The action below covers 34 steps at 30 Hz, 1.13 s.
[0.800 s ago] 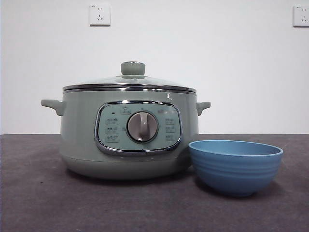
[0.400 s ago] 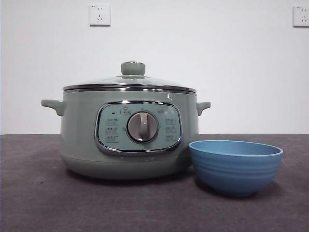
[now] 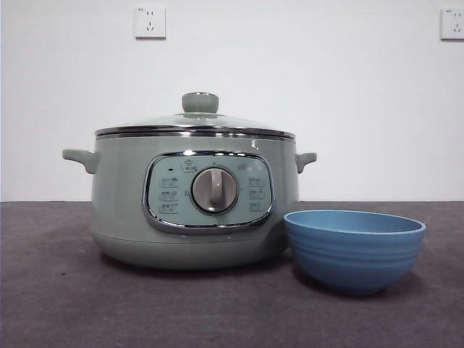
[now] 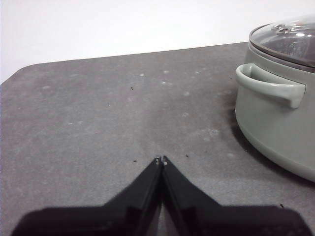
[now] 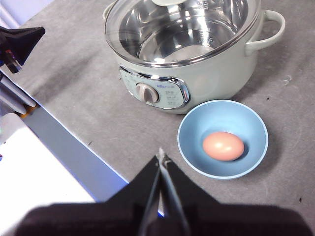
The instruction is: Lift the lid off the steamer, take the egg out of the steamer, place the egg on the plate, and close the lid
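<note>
Nothing moved; glass lid [image 3: 196, 122] covers steamer [image 3: 123, 210].

From my front view I can't see into the bowl [image 3: 354, 250]; its wall hides the egg [image 5: 223, 146]. My left wrist view cuts off most of the steamer [image 4: 275, 118], and the lid [image 5: 182, 27] runs past the right wrist frame.
</note>
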Available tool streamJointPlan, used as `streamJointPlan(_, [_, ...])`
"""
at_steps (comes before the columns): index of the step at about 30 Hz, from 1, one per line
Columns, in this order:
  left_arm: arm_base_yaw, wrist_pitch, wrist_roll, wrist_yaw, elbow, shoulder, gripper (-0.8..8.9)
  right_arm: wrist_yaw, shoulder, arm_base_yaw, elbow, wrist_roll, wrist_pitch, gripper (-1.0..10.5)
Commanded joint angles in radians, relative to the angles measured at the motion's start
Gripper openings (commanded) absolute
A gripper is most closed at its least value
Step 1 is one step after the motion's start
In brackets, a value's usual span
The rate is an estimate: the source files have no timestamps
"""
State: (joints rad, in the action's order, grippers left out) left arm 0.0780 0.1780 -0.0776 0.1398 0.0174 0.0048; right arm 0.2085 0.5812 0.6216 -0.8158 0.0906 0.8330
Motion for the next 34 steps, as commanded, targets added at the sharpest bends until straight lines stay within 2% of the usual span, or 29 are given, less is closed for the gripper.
streamJointPlan(1, [0.003, -0.003, 0.006, -0.007, -0.013, -0.002, -0.04, -0.002, 0.0, 0.001, 0.008, 0.006, -0.004, 0.0])
streamJointPlan(21, [0.003, -0.003, 0.006, -0.006, -0.013, -0.002, -0.04, -0.002, 0.0, 0.001, 0.008, 0.005, -0.005, 0.0])
streamJointPlan(23, [0.003, -0.003, 0.006, -0.006, -0.013, -0.002, -0.04, -0.006, -0.002, -0.003, 0.008, -0.038, -0.014, 0.0])
streamJointPlan(27, [0.003, -0.003, 0.006, -0.006, -0.013, -0.002, -0.04, -0.005, -0.028, -0.077, 0.009, -0.052, -0.077, 0.0])
streamJointPlan(34, [0.003, -0.003, 0.006, -0.006, -0.013, -0.002, -0.04, -0.005, -0.106, -0.36, 0.013, -0.076, -0.157, 0.0])
